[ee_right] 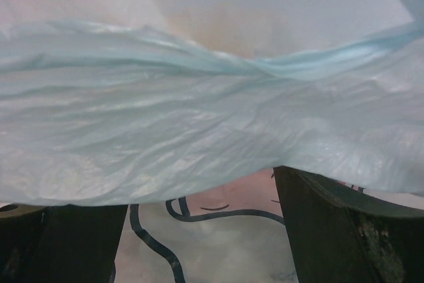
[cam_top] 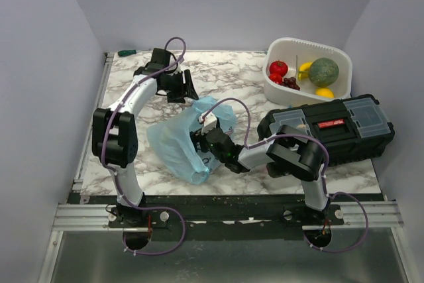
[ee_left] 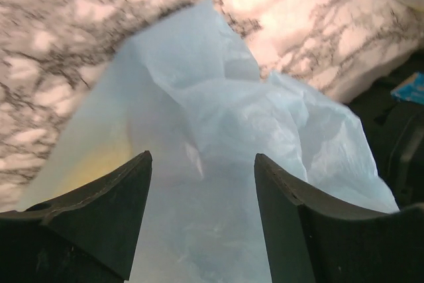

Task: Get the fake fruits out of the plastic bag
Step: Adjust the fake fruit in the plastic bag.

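The light-blue plastic bag (cam_top: 177, 142) lies crumpled on the marble table, left of centre. My left gripper (cam_top: 187, 89) is open just beyond the bag's far edge; in the left wrist view (ee_left: 202, 158) the bag (ee_left: 218, 111) fills the space past its fingers. My right gripper (cam_top: 201, 142) is open and pushed into the bag. In the right wrist view (ee_right: 199, 207) a fold of bag film (ee_right: 199, 137) drapes over its fingertips, with pink cartoon print between them. The red tomato (cam_top: 278, 68), grapes (cam_top: 290, 83), banana (cam_top: 305, 67), green melon (cam_top: 324, 71) and citrus (cam_top: 324, 93) lie in the white tub (cam_top: 301, 46).
A black toolbox (cam_top: 331, 127) lies at the right, in front of the tub and beside my right arm. A green-handled tool (cam_top: 126, 52) lies at the back left corner. Grey walls close in the table on three sides.
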You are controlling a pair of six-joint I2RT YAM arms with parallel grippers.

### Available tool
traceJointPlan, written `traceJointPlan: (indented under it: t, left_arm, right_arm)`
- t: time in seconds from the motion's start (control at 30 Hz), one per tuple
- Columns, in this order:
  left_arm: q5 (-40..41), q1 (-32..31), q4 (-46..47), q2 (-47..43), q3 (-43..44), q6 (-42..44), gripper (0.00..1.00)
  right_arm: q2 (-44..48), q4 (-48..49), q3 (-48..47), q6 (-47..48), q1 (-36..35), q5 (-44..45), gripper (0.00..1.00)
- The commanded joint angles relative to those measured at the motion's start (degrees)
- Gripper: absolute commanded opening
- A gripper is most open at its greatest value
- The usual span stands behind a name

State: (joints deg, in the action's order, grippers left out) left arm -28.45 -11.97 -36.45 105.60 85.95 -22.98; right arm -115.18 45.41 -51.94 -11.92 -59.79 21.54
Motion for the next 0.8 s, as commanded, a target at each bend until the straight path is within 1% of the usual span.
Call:
traceJointPlan:
  t: [0.0,0.07,0.13,0.23,0.3,0.37,0.5,0.6,0.77]
  left_arm:
    - [8.3,0.9,-6.1,7.7,4.6,-0.6,0.64]
    - [10.5,0.9,-7.6,9.5,5.2,-0.3,0.64]
    - [10.3,0.7,-8.0,10.3,4.9,0.1,0.64]
    - [11.8,-0.8,-12.7,12.0,7.4,1.5,0.64]
    - [11.5,-2.4,-16.4,13.3,9.2,3.4,0.64]
    - [10.3,-3.4,-18.1,13.6,8.6,4.8,0.64]
    - [4.7,-4.0,-13.9,10.3,0.7,4.4,0.62]
    - [0.8,-5.2,-10.8,7.6,-4.1,4.4,0.61]
    - [-1.6,-6.8,-5.7,4.2,-9.1,4.2,0.61]
  right_arm:
    - [0.6,1.2,-0.3,1.1,0.2,-0.5,0.88]
    - [0.5,0.9,-0.6,1.2,0.3,-0.7,0.88]
    - [0.7,0.6,-0.8,1.3,0.4,-0.6,0.88]
    - [1.3,0.0,-1.2,1.3,0.4,-0.6,0.88]
    - [1.8,-1.7,-2.0,1.3,0.4,-0.3,0.88]
    - [2.2,-3.3,-2.7,1.1,0.4,-0.1,0.88]
    - [2.9,-2.1,-1.4,0.5,0.5,-0.2,0.88]
    - [3.2,-1.1,0.2,-0.1,0.3,-2.9,0.88]
    - [2.0,1.1,1.7,3.1,0.4,-5.2,0.88]
